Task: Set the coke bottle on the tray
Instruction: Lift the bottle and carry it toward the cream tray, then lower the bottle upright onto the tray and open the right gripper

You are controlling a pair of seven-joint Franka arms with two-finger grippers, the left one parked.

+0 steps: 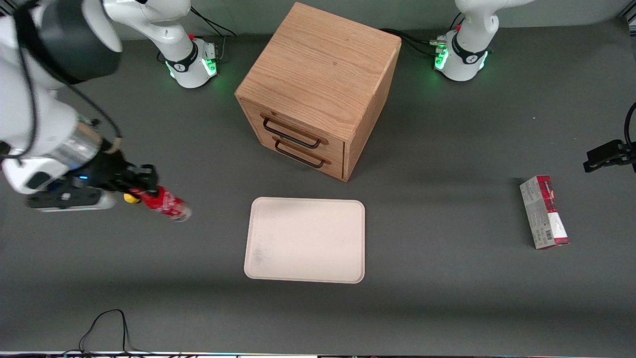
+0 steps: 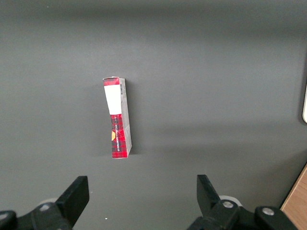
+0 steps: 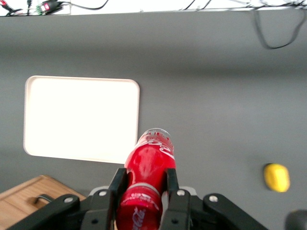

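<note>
I have the gripper (image 1: 141, 186) clamped on the coke bottle (image 1: 166, 205), lifted above the table toward the working arm's end. The tray (image 1: 305, 240) sits bare beside it; carrying over and setting down remain.

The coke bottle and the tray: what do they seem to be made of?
The coke bottle, shut in the hand above the table beside the tray, looks like glossy plastic or glass: red wrap, clear base. The tray looks like matte cream plastic or moulded fibre, with faint scuffs and a low rounded rim.
</note>
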